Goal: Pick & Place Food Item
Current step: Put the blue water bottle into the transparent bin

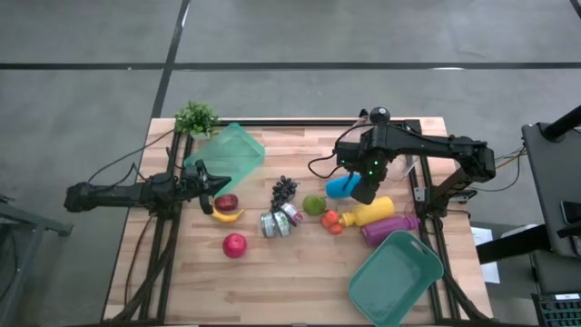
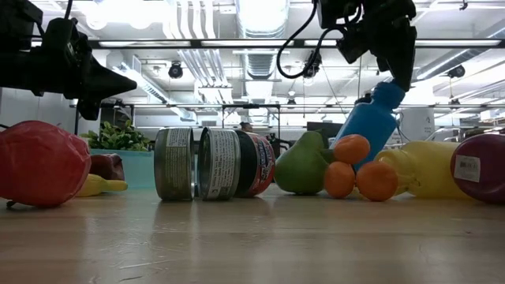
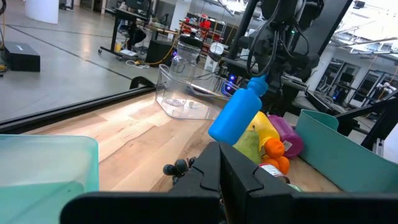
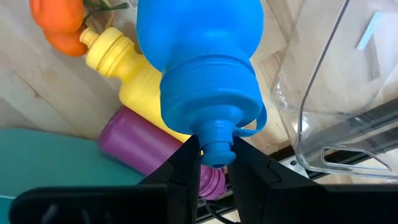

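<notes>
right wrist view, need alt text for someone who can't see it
The right pincer is shut on the cap of a blue bottle, lifted over a wooden table. Below lie a yellow bottle, a purple bottle and orange fruit, beside a clear container.

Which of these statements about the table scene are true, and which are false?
1. The right gripper holds the blue bottle by its cap. True.
2. The blue bottle lies flat on the table. False: it hangs tilted, lifted by its cap.
3. The yellow bottle lies beside the purple bottle. True.
4. The left gripper holds the banana. False: its fingers are shut on nothing.
</notes>
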### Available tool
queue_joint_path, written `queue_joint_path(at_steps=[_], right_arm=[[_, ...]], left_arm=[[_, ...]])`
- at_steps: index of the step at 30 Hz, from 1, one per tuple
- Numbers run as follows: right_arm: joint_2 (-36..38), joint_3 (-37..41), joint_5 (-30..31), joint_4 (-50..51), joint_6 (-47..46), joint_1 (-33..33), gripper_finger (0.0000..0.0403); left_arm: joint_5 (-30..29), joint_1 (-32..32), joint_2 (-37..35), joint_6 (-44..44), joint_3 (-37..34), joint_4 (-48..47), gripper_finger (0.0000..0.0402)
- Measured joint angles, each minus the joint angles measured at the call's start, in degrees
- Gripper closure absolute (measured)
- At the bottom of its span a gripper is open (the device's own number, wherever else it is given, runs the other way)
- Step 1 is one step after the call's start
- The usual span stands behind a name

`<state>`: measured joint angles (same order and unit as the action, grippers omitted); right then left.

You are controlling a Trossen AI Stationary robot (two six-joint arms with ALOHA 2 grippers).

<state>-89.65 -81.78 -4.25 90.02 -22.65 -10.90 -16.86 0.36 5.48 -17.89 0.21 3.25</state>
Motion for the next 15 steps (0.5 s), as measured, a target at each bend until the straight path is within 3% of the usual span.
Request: queue_joint_path(at_steps=[15], right_arm=[[3.48, -0.15, 0.78, -0.02, -3.01, 0.00, 0.0337]], left_arm=[[0.01, -0.02, 0.00, 0.00, 0.00, -0.01, 0.0400]])
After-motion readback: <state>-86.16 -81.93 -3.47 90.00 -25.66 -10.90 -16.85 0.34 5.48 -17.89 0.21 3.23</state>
